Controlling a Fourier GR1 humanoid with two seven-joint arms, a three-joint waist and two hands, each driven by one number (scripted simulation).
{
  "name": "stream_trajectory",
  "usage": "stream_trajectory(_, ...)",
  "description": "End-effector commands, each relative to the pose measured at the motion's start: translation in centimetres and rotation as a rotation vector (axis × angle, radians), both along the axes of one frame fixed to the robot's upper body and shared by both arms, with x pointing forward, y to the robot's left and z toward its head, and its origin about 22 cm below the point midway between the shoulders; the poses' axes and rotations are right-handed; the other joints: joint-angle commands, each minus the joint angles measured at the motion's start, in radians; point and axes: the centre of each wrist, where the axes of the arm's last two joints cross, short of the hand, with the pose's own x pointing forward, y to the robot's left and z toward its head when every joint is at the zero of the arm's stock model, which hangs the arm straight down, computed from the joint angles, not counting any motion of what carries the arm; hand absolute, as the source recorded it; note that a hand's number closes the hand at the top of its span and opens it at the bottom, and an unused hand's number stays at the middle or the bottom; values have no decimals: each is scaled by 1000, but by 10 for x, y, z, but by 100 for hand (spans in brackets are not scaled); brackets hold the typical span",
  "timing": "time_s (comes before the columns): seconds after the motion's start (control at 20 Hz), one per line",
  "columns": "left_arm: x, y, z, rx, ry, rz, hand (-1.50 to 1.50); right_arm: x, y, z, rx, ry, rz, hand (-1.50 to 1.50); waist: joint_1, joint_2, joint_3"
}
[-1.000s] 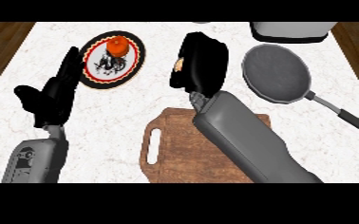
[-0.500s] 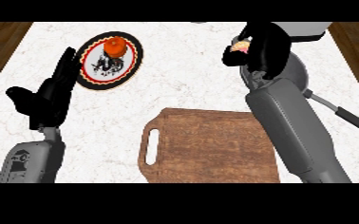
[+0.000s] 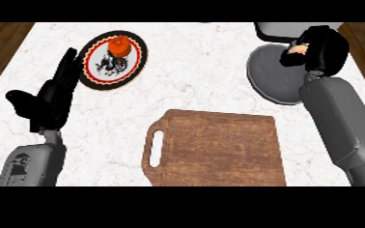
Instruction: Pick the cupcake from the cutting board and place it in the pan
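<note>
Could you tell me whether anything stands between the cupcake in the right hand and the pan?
Nothing visible does. The right hand, curled round the cupcake, hangs over the pan, and the part of the pan that shows holds nothing. The plate and the left hand lie far off to the left.

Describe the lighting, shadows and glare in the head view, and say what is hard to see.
Head view: light falls flat and even on the counter, no glare; no clear shadow under the cutting board; the black right hand reads as one dark mass, hiding most of the cupcake, seen against the pan.
</note>
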Motion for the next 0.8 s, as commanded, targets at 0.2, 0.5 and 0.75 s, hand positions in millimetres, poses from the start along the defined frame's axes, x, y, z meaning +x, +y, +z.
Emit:
stream_trajectory(0.2,11,3,2,6,-6,-23,0,6,-62,-35,17,-23,-61,150,27,12,2)
stream_trajectory(0.5,8,-12,5,5,-13,-29,0,-3,-70,-59,319,124,-1,-150,34,17,5)
stream_trajectory(0.75,5,-8,6,-2,-7,-29,0,-13,-78,-75,488,102,109,-150,34,15,4)
